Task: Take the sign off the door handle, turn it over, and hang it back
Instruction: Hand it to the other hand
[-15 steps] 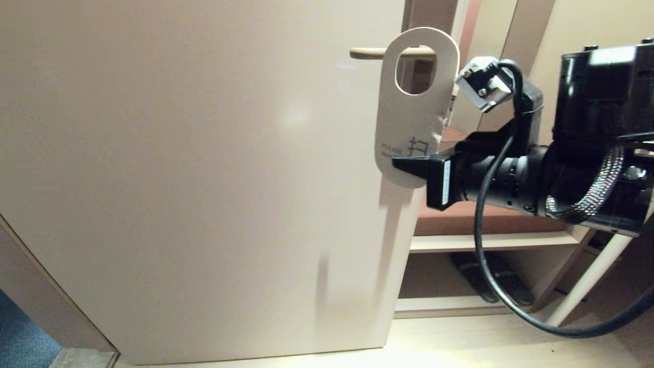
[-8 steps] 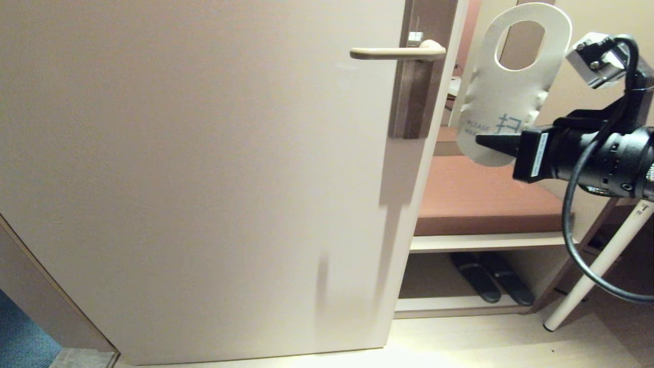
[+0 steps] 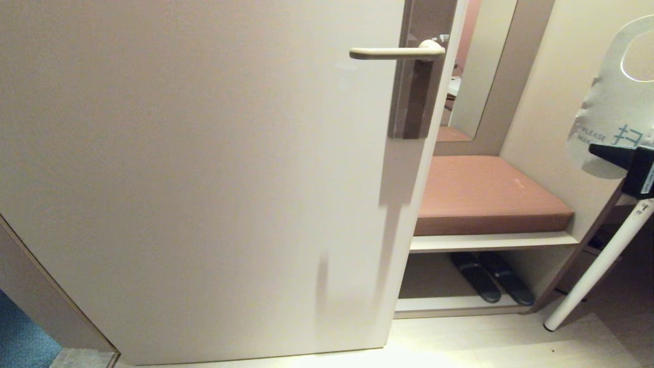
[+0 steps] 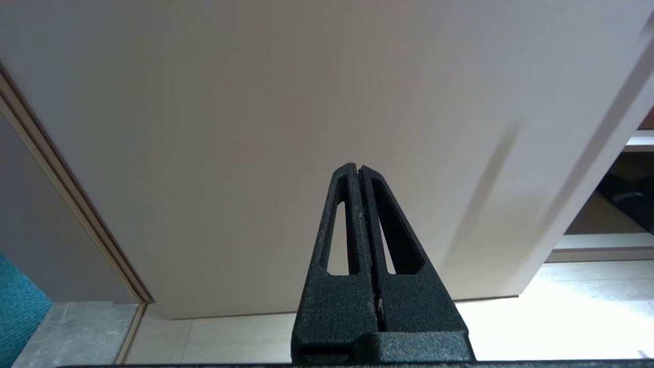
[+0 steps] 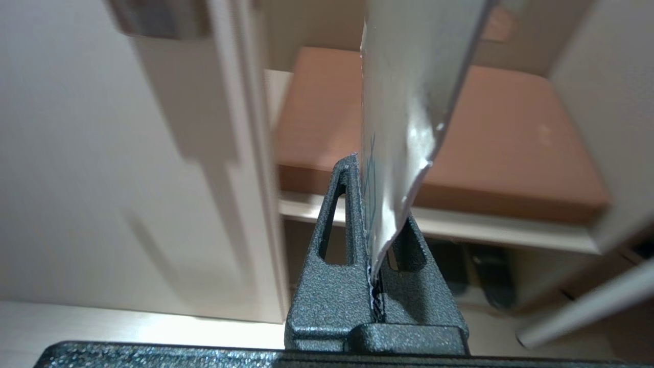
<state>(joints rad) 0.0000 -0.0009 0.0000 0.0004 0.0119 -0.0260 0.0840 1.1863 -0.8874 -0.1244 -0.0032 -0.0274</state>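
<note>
White card sign [image 3: 613,107] w/ blue text, rounded ends, oval hole – off the handle, at far right of head view, well apart from door. Long axis roughly upright, hole end up, slightly tilted; card edges dented. Right gripper [image 5: 372,214] – black textured fingers clamped on sign's lower end. Slim beige lever door handle [image 3: 396,52] horizontal, bare, on brown-grey plate. Left gripper [image 4: 359,204] pressed closed, empty, facing the pale smooth door [image 3: 204,179].

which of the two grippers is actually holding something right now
The right gripper: it is shut on the sign's lower end, away from the door handle. The left gripper is shut on nothing.
</note>
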